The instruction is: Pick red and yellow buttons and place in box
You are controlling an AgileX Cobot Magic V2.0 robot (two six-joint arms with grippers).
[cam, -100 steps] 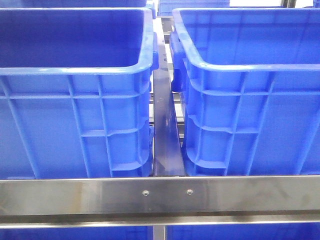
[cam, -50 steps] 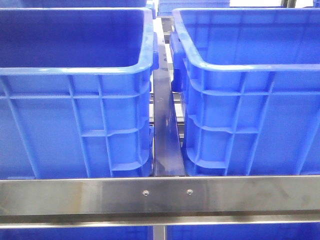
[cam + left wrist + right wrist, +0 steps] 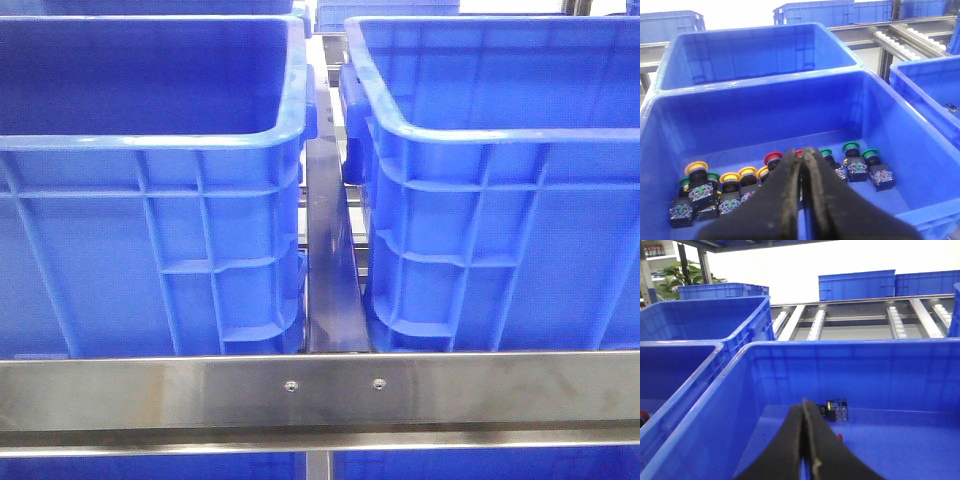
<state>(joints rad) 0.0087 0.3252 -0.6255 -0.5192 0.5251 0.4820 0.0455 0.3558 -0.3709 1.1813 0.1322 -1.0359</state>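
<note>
Picking stage, nothing grasped yet; left gripper [image 3: 801,159] hovering above the supply bin [image 3: 760,97], jaws pressed together and empty; red button [image 3: 773,159] and yellow buttons [image 3: 730,178] lined along that bin's floor; right gripper [image 3: 805,412] likewise closed, empty, over the receiving box [image 3: 855,347], at least two buttons already inside; next: open left jaws, descend onto the red cap; front view unchanged from earlier.

Just beyond the tip of my left pincer [image 3: 801,154] stood green-capped buttons [image 3: 851,147], side by side. Well past my right pincer [image 3: 805,404] ran a roller conveyor [image 3: 900,320]. Spare blue crates [image 3: 856,285] sat farther behind it, and a leafy plant [image 3: 671,282] stood farther off still. A steel rail [image 3: 480,390] crossed the front view.
</note>
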